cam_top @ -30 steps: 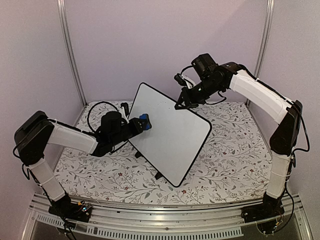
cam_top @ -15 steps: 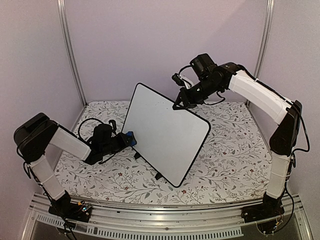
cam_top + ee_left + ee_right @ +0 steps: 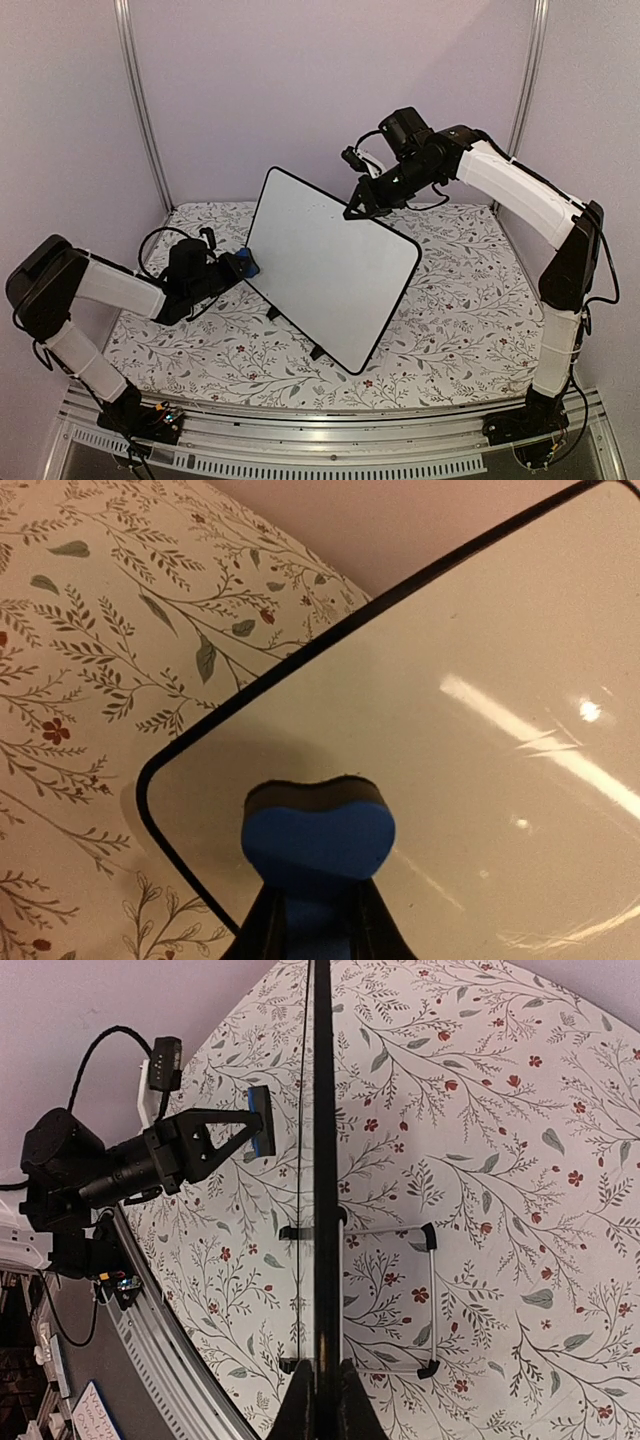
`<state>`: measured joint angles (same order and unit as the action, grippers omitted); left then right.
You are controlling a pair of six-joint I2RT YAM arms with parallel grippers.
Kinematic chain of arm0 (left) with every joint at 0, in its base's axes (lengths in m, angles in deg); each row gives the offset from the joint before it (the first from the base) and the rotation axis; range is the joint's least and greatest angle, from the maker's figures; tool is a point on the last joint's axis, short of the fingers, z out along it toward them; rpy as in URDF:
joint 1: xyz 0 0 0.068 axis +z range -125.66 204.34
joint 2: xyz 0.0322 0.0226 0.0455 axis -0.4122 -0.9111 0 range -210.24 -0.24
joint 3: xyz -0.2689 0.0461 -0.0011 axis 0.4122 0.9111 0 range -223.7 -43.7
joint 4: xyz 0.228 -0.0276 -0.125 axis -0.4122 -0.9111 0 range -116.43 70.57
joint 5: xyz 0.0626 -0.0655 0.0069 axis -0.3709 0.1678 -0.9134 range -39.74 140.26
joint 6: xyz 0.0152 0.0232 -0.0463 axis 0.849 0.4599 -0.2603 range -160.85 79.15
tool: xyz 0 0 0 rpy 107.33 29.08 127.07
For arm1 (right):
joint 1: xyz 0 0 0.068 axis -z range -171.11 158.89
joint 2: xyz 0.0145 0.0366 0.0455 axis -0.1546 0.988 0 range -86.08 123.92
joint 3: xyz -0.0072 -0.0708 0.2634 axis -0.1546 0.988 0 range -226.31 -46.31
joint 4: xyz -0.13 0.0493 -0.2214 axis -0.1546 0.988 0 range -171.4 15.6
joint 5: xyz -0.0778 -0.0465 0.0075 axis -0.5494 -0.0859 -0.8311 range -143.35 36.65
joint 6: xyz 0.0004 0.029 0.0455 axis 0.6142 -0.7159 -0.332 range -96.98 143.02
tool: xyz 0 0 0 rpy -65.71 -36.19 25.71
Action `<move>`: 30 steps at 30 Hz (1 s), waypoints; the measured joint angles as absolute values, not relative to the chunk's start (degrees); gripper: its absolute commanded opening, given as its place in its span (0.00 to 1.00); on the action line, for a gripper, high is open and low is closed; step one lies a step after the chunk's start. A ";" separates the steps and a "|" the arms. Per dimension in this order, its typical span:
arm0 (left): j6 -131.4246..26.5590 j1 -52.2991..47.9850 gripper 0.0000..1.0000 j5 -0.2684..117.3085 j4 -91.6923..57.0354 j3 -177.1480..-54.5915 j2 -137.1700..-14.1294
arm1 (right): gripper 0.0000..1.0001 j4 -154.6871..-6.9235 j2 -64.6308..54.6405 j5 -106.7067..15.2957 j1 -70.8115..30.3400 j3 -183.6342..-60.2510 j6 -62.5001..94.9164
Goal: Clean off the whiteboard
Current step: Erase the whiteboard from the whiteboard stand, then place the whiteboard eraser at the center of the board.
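Whiteboard (image 3: 335, 265) stands tilted on the tabletop (image 3: 460, 310), near centre. Right fingers (image 3: 357, 209) are clenched on its top rim, steadying it. Left fingers (image 3: 234, 267) grasp the blue eraser (image 3: 247, 264), just in front of the board's left edge and apart from its face. Risk: a hard wipe shoves the board, the thin rim grip slips and the board topples

The whiteboard (image 3: 335, 270) stood tilted across the middle of the worktop (image 3: 460, 300), a slanted wall from back left to near centre. Its black feet (image 3: 316, 352) and the wire stand (image 3: 431, 1290) behind it filled the strip beneath. The right end effector (image 3: 357, 211), clamped on the upper edge, blocked that corner. The left end effector (image 3: 238, 265), gripping the blue eraser (image 3: 248, 264), sat just in front of the board's left edge. Open floral surface lay near left and at right, bounded by walls and corner posts (image 3: 140, 110).
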<state>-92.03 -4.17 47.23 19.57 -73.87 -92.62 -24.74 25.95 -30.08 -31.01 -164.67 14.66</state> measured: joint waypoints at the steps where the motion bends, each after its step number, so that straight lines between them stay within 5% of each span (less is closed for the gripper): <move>1: -91.64 -4.13 0.01 46.31 18.43 -73.87 -90.26 | 0.00 -24.82 25.95 -30.08 -31.03 -164.65 14.73; 8: -90.70 -3.49 0.05 40.96 10.70 -73.68 -77.37 | 0.00 -24.93 25.95 -30.06 -31.12 -164.63 14.90; 22: -96.45 2.39 0.50 36.48 -4.78 -66.84 -72.86 | 0.02 -24.91 25.95 -30.06 -31.14 -164.63 14.97; 30: -98.00 4.59 0.57 37.57 -5.61 -66.25 -74.42 | 0.03 -24.93 25.95 -30.08 -31.16 -164.63 14.97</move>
<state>-98.00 4.59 37.57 -5.61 -66.25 -74.42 -24.93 25.95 -30.08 -31.16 -164.63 14.97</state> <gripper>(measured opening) 0.563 0.032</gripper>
